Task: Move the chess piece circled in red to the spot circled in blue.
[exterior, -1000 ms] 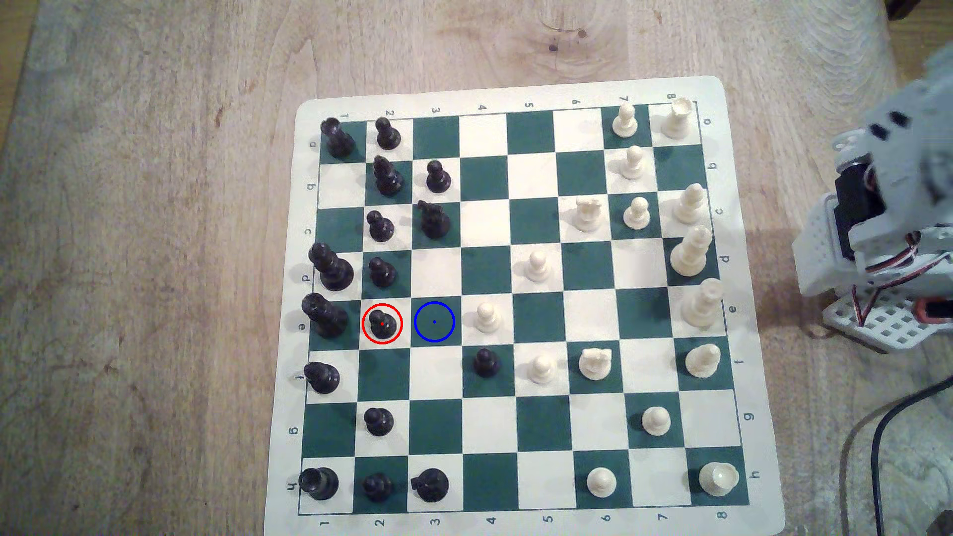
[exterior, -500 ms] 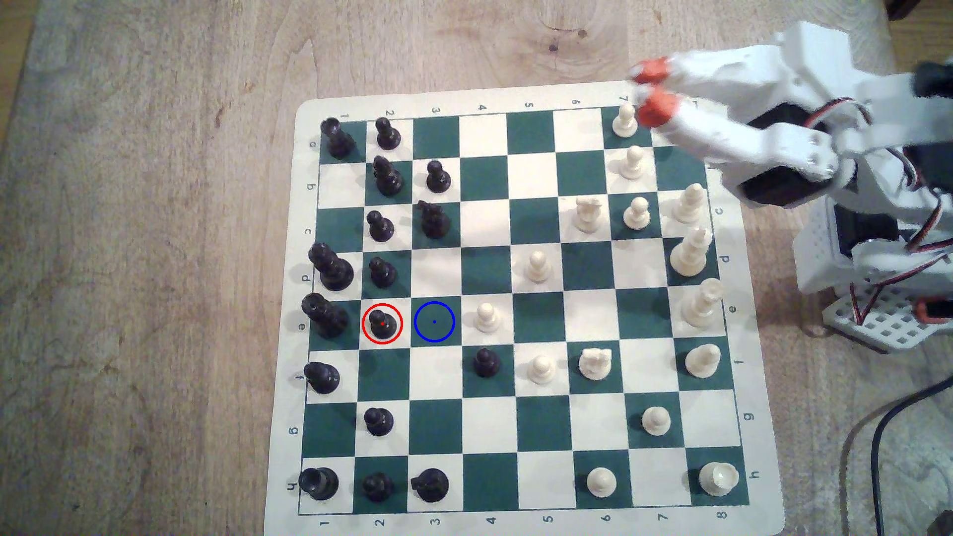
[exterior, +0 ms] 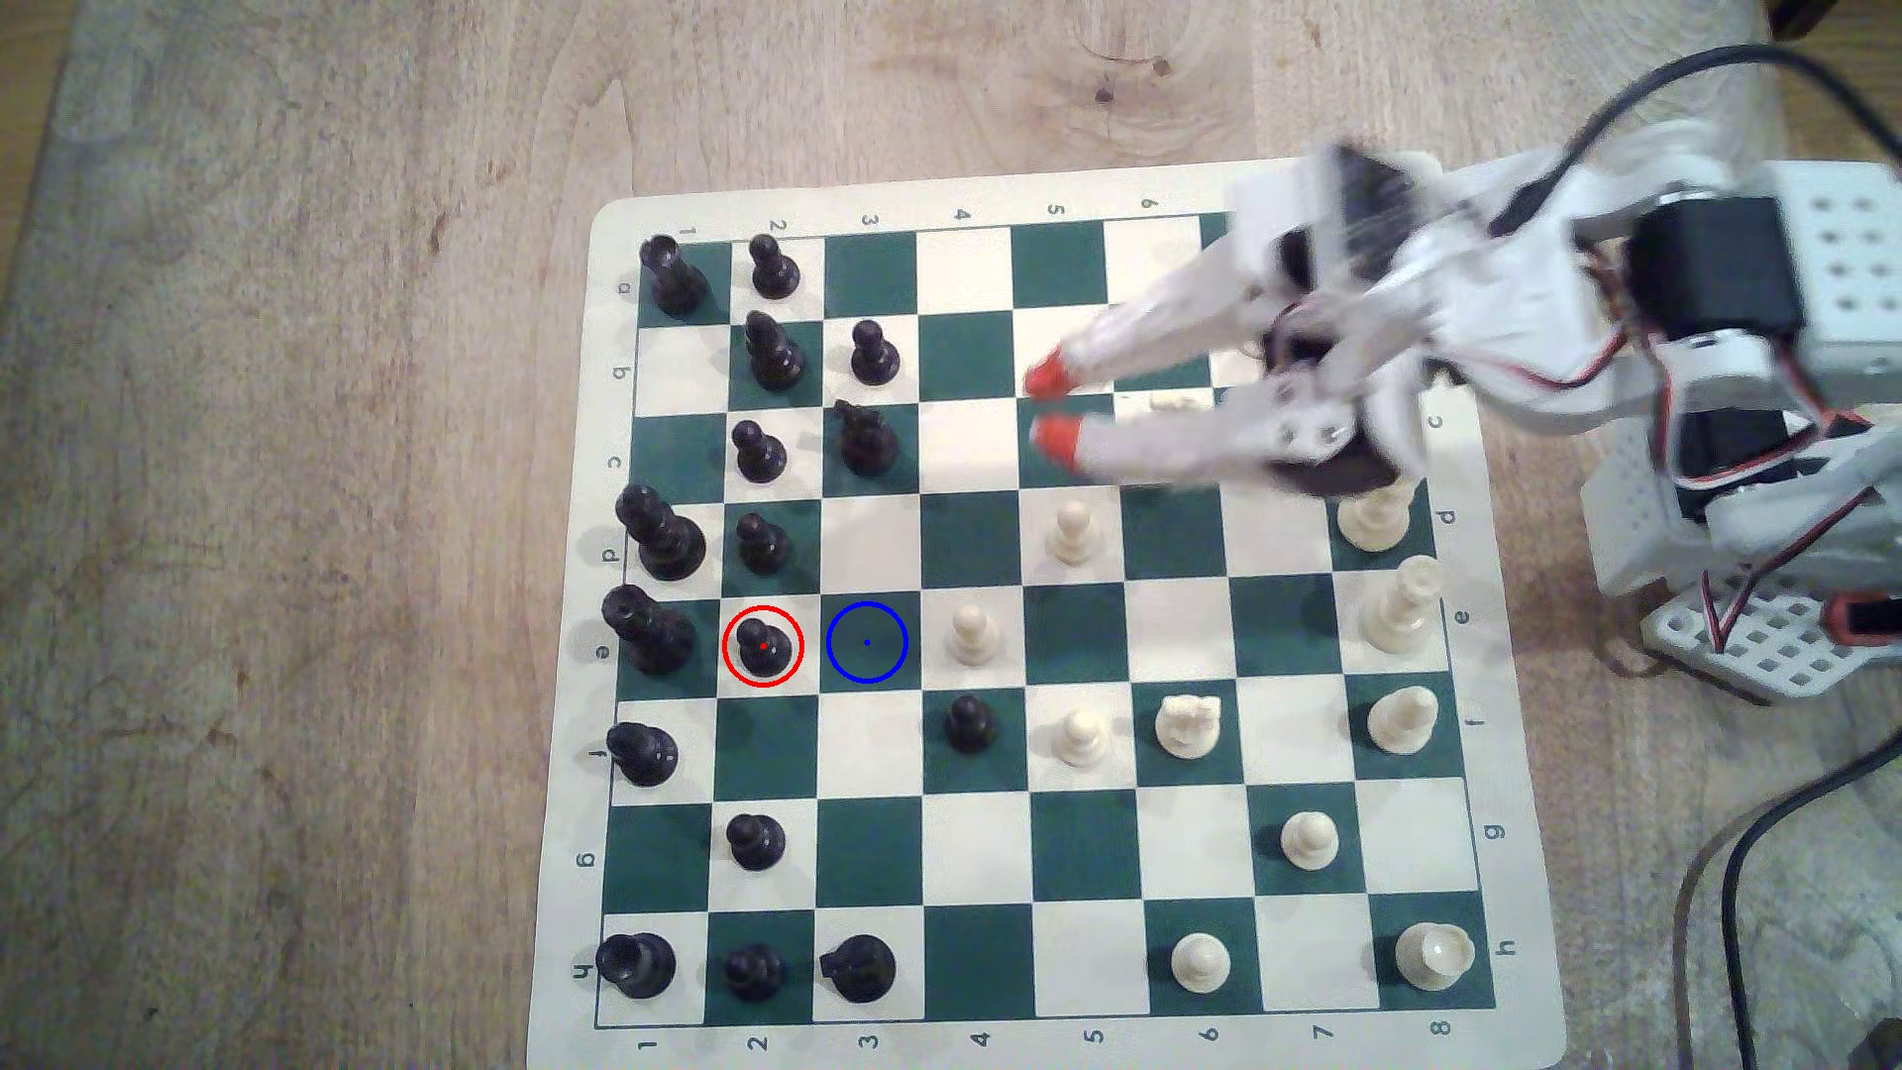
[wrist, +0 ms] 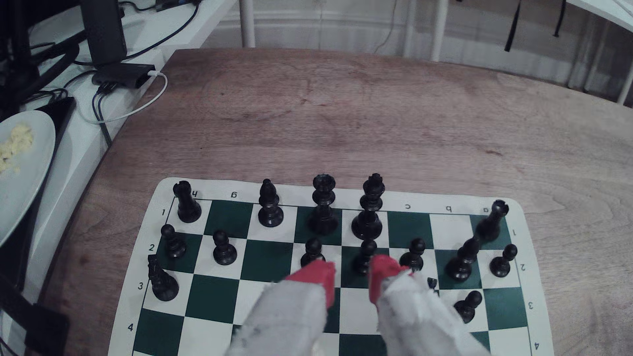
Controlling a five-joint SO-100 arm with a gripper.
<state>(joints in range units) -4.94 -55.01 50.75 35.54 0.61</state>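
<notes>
On the exterior view's left side of the board [exterior: 1523, 905], the black pawn [exterior: 764, 648] stands upright inside a red ring. The green square [exterior: 867, 642] with the blue ring lies just to its right, bare. Further right and well apart, the gripper [exterior: 1050, 408] hangs over the middle squares, its orange-tipped fingers [wrist: 317, 274] parted with nothing between them.

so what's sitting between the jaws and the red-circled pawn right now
In the exterior view the stretch from the gripper diagonally down to the black pawn crosses bare squares. The black knight stands just beside that line. The jaws are open.
</notes>
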